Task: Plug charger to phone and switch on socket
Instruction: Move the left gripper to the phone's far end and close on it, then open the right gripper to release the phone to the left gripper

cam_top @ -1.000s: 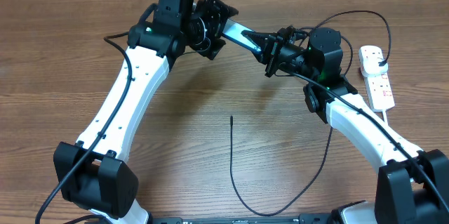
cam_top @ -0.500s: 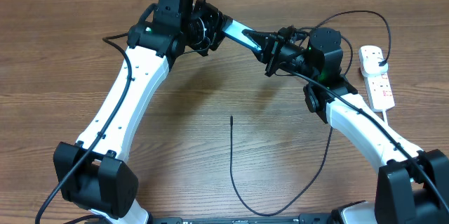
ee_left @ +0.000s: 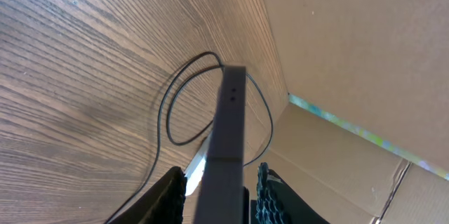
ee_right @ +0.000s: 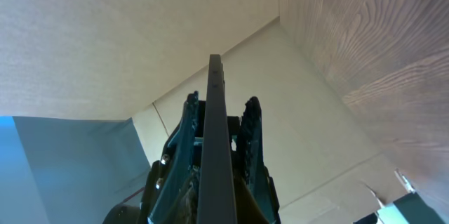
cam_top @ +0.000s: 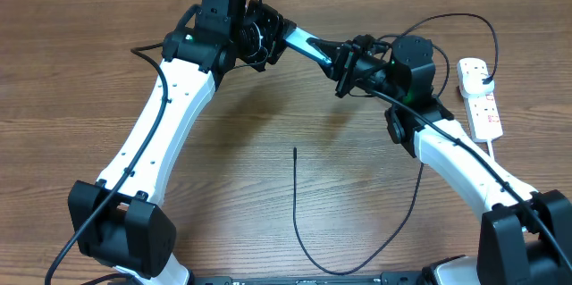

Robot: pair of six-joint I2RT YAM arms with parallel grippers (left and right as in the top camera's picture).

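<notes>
The phone (cam_top: 308,48), its teal screen glowing, is held in the air at the back between both grippers. My right gripper (cam_top: 344,63) is shut on one end; in the right wrist view its jaws (ee_right: 219,101) pinch the phone's dark edge (ee_right: 214,140). My left gripper (cam_top: 279,39) is at the other end. In the left wrist view its jaws (ee_left: 219,175) stand either side of the phone (ee_left: 228,126) with small gaps. The thin black charger cable (cam_top: 297,205) lies on the table, its tip (cam_top: 296,149) loose. Its black plug (cam_top: 483,72) sits in the white socket strip (cam_top: 483,106).
The wooden table (cam_top: 71,97) carries the cable's loop, which runs along the front edge and up under my right arm. Another loop arcs behind the right arm to the strip and shows in the left wrist view (ee_left: 168,112). Cardboard walls (ee_left: 351,41) stand behind the table.
The left gripper's fingers look narrower around the phone's end than a second ago. The phone and right gripper have stayed in place. The cable and strip have not moved.
</notes>
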